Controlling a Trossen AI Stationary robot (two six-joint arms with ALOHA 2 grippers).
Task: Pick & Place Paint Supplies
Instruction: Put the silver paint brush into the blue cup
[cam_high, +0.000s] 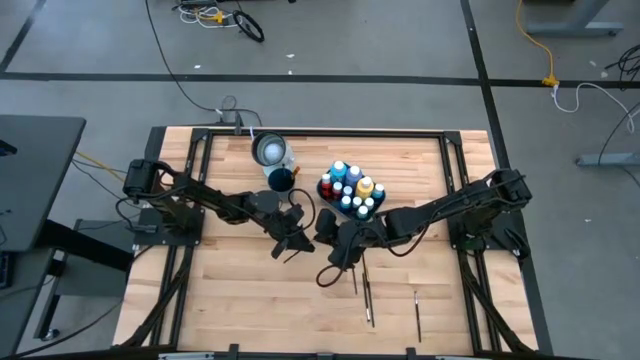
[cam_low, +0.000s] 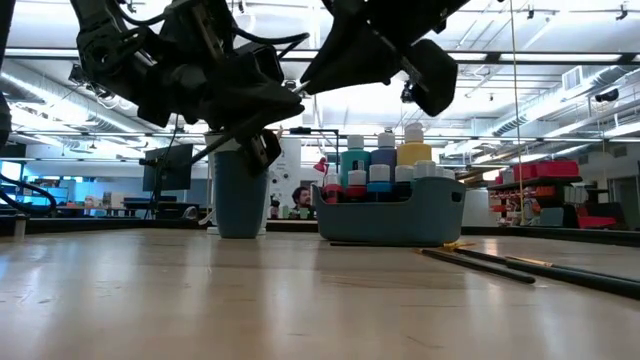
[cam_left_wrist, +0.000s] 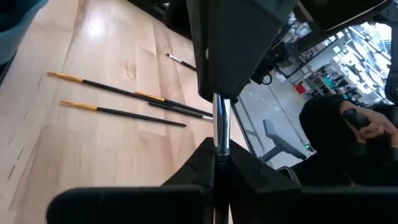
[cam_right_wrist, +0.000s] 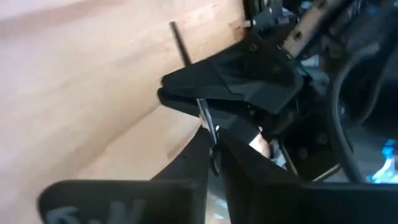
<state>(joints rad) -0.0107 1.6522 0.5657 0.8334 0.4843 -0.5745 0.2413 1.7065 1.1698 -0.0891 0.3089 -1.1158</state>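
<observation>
Midair, one thin metal-ferruled brush (cam_left_wrist: 219, 127) pinched by both closed grippers, left gripper (cam_left_wrist: 214, 163) and right gripper (cam_right_wrist: 212, 146).

On the surface (cam_high: 240, 310), the tray (cam_high: 349, 192) full of bottles (cam_high: 352, 174) stands behind the two claws, with the cup (cam_high: 281, 180) just left of it. Loose brushes (cam_high: 368, 295) lie in front, toward the right. The left claw (cam_high: 292, 240) and right claw (cam_high: 335, 240) meet mid-surface, a brush (cam_left_wrist: 219, 127) between them.

Grey concrete floor (cam_high: 380, 40) with loose cables (cam_high: 215, 14); ceiling strip lights (cam_low: 560, 75); open workshop beyond.
</observation>
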